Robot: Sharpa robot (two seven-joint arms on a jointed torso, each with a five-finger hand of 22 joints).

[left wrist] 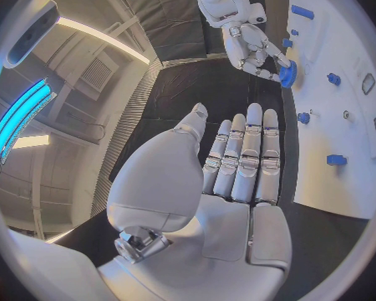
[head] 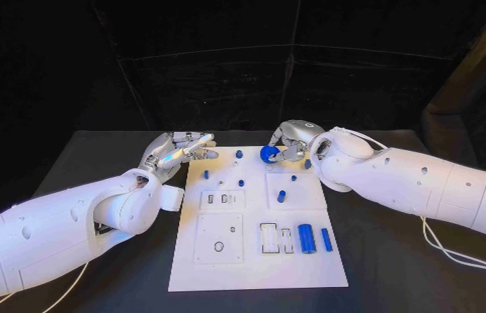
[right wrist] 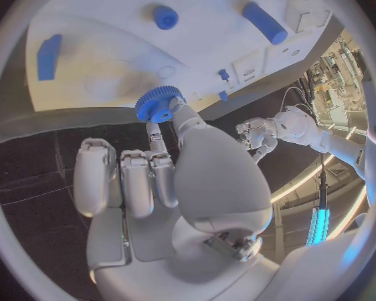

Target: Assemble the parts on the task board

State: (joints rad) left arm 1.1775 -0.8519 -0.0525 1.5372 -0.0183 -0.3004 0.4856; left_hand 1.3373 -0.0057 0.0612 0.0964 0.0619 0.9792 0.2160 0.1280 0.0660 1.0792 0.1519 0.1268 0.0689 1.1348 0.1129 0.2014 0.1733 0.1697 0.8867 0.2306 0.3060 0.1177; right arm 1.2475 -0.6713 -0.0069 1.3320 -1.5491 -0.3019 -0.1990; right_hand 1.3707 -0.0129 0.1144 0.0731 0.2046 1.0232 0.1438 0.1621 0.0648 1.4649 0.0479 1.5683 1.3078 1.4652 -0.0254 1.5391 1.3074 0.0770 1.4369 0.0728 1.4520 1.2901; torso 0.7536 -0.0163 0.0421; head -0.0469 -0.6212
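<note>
Right hand (head: pixel 291 143), head view: pinched a blue gear (head: pixel 268 154) over the far edge of the task board (head: pixel 257 264). Left hand (head: pixel 180 149): fingers apart, empty, at the board's far left corner.

Left wrist view: left hand (left wrist: pixel 238 164) flat, clear of the board (left wrist: pixel 326 194); gear (left wrist: pixel 288 73) seen edge-on.

Right wrist view: gear (right wrist: pixel 160 104) at fingertips (right wrist: pixel 178 104). Advice: keep it level, lower it squarely, release only once seated.

Head camera looking down over the task board (head: pixel 258 257), each wrist camera close behind its palm, all sharing the board
</note>
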